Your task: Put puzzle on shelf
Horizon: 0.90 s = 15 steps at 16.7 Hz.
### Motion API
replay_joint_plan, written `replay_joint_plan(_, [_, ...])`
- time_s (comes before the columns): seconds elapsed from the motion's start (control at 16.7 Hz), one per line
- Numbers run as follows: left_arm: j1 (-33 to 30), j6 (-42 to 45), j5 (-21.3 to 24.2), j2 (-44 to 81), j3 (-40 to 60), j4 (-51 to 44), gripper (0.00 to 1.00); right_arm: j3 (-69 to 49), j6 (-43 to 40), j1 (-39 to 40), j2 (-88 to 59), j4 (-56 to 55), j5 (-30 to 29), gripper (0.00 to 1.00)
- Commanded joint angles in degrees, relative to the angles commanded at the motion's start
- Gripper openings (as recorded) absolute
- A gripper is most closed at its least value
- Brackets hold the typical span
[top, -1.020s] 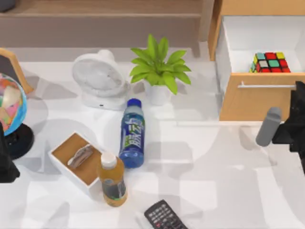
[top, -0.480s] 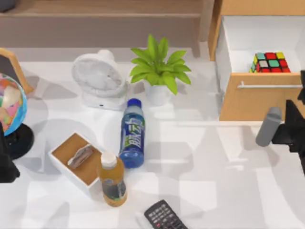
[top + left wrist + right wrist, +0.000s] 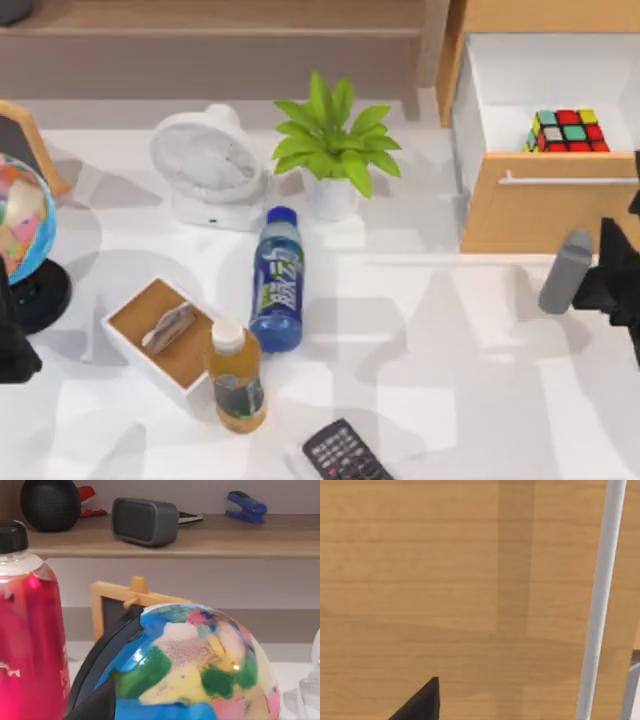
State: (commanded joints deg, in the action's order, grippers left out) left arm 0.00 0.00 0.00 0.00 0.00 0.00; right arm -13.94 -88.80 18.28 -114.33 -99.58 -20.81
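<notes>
The puzzle (image 3: pixel 567 131) sits deep in the open drawer (image 3: pixel 545 205), right behind its front panel, so the right tool (image 3: pixel 622 280), whose fingers' spread I cannot tell, might clip that panel or its handle (image 3: pixel 565 181) reaching in.

The puzzle (image 3: pixel 567 131), a small cube with a black grid and red, green, yellow and orange stickers, sits inside the open white drawer at the table's far right, close behind the drawer's wooden front. The shelf (image 3: pixel 215 17), a long light-brown wooden board, runs along the back left, grey-brown recess beneath it, well apart from the cube.
</notes>
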Motion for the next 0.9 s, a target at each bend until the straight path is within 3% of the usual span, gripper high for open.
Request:
replay_joint_plan(0.6, [0.0, 0.0, 0.0, 0.0, 0.0, 0.0, 1.00, 1.7, 0.6, 2.4, -1.6, 0.3, -0.1, 1.00])
replay_joint_plan(0.9, [0.0, 0.0, 0.0, 0.0, 0.0, 0.0, 1.00, -6.7, 6.7, 11.6, 4.3, 14.2, 6.0, 1.00])
